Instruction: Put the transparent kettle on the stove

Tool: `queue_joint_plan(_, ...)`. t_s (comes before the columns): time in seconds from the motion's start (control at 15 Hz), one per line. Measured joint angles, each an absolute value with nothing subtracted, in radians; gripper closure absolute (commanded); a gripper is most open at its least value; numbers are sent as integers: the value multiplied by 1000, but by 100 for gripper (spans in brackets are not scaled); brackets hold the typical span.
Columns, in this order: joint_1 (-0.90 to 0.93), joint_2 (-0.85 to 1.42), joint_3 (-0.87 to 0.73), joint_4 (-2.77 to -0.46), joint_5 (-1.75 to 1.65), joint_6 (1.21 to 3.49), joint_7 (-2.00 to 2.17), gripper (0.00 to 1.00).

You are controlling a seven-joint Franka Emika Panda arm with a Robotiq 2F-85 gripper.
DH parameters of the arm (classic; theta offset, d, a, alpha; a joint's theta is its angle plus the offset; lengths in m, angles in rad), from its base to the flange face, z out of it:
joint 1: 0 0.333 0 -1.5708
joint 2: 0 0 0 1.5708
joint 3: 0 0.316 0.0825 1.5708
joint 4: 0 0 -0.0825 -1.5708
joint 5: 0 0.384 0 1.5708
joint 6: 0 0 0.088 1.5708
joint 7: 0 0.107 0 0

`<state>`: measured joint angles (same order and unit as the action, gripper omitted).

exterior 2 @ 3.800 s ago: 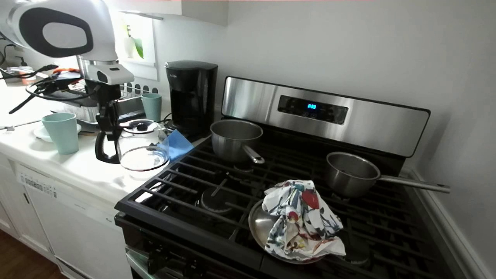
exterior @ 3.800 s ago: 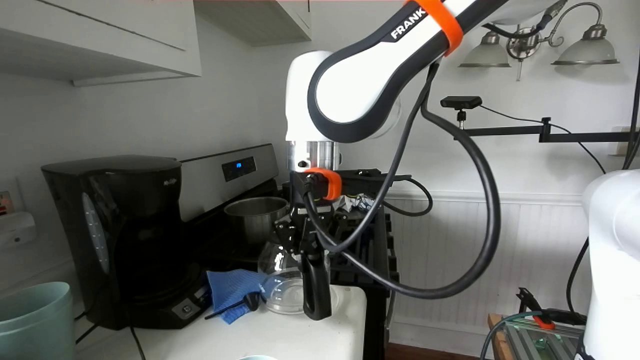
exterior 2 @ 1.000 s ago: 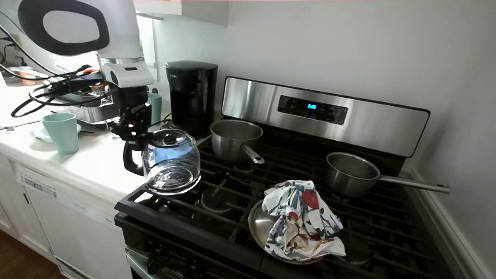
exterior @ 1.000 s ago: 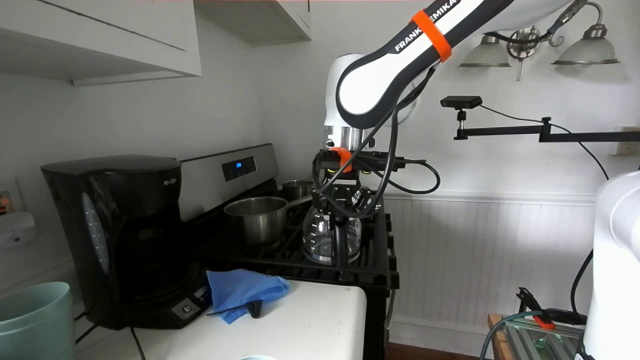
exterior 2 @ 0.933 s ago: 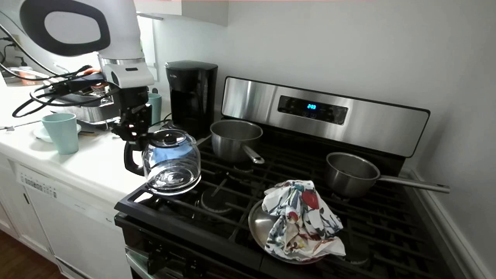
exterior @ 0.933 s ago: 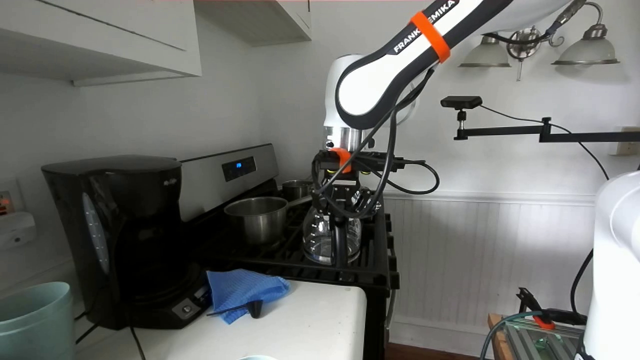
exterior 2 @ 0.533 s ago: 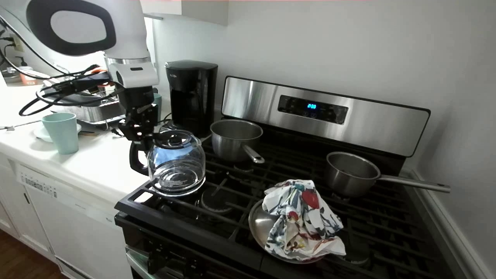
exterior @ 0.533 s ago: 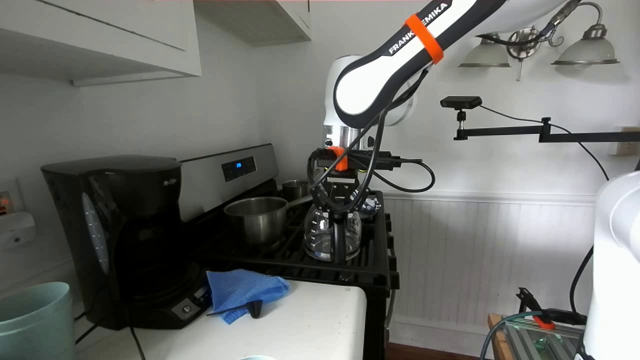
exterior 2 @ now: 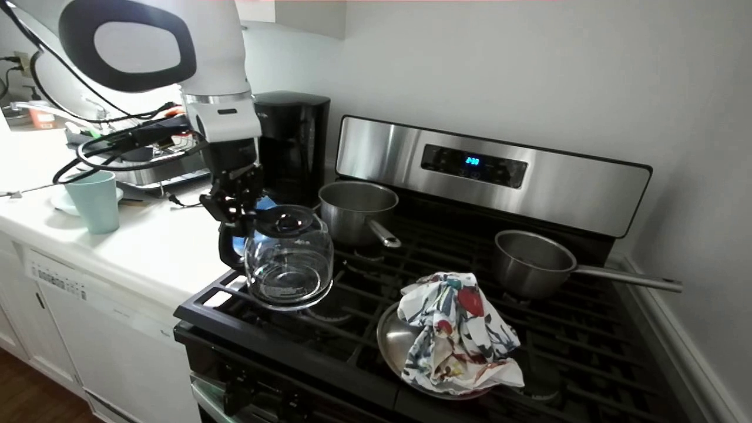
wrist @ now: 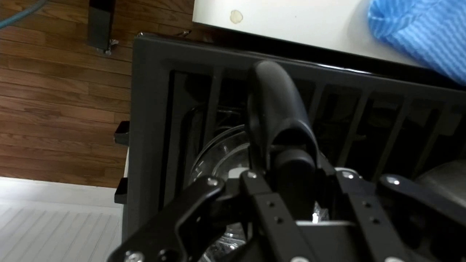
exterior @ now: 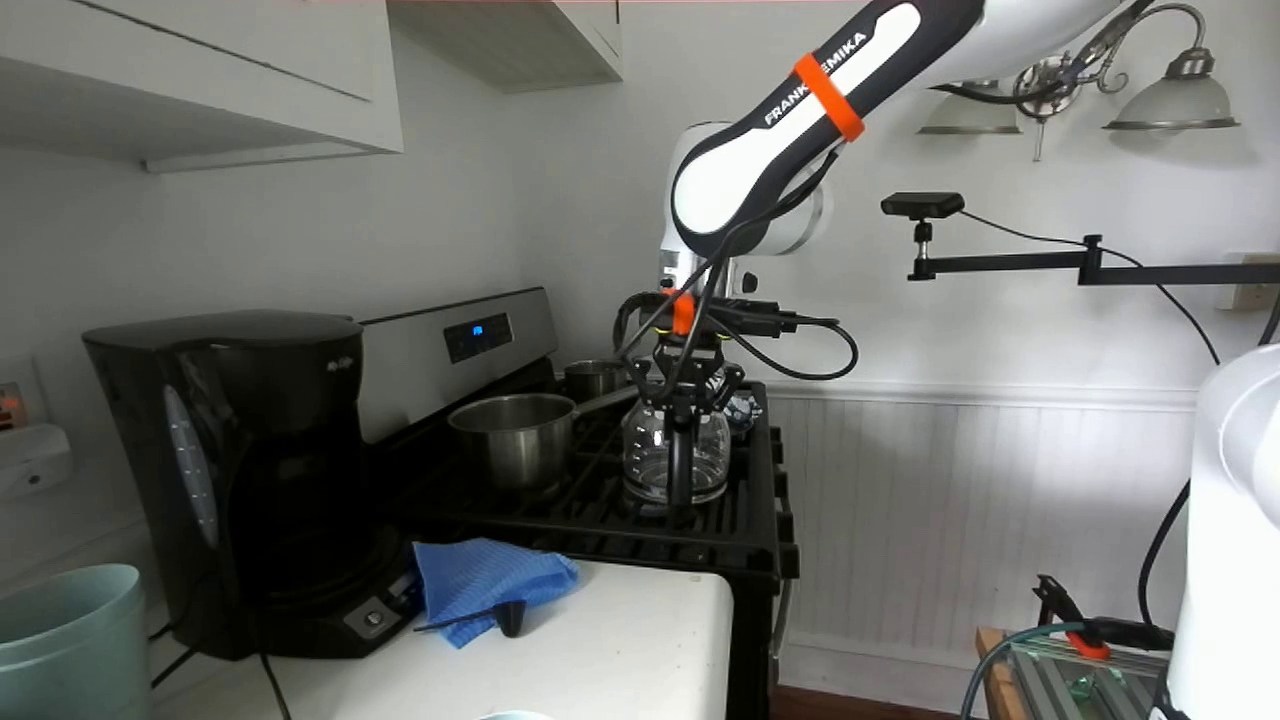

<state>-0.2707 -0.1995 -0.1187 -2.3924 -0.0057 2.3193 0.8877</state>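
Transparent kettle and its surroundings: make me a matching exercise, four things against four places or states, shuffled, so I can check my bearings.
Things:
1. Transparent kettle
2. Blue cloth
3. Printed cloth
4. Digital display

Places or states:
A. heaped over a round metal pan or lid
B. held at its handle by the gripper, over the stove
C. showing lit blue digits
D. lying on the white counter

Pairs: 1-B; 2-D; 3-A; 4-C. Whether the kettle touches the stove, I cannot tell.
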Motion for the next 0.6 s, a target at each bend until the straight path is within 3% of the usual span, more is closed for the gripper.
queue_joint_plan(0.6, -272, -127, -160, -2315, -9, 2329, 886, 92)
